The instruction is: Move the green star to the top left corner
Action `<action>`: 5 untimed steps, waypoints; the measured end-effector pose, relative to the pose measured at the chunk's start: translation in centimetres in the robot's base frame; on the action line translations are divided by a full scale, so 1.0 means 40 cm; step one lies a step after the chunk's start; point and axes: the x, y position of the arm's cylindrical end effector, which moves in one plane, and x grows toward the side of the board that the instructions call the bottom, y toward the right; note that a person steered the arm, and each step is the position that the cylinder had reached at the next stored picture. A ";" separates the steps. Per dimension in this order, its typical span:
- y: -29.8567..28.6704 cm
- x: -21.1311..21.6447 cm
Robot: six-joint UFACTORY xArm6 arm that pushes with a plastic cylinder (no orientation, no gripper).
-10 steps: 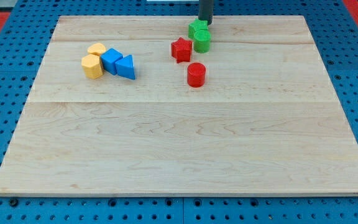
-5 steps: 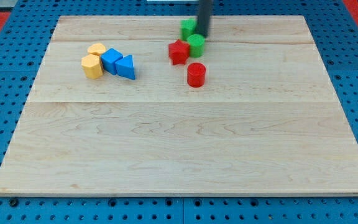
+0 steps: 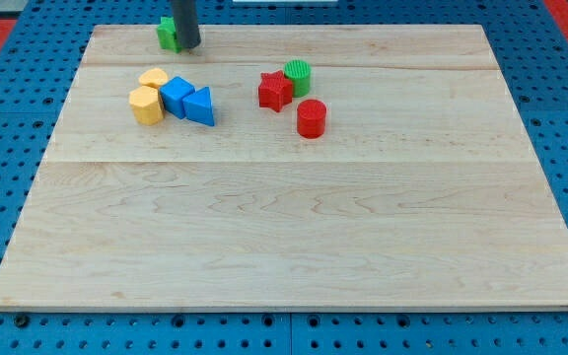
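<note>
The green star sat near the top edge of the wooden board, in the upper left of the frame, partly hidden by the dark rod. My tip touched its right side; there was no hand, only the rod. Below lay two yellow blocks, touching a blue cube and blue triangle. Further right, a red star touched a green cylinder, with a red cylinder just below.
</note>
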 end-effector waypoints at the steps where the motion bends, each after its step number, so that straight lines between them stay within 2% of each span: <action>1: 0.038 -0.016; 3: 0.116 -0.091; 5: -0.047 -0.070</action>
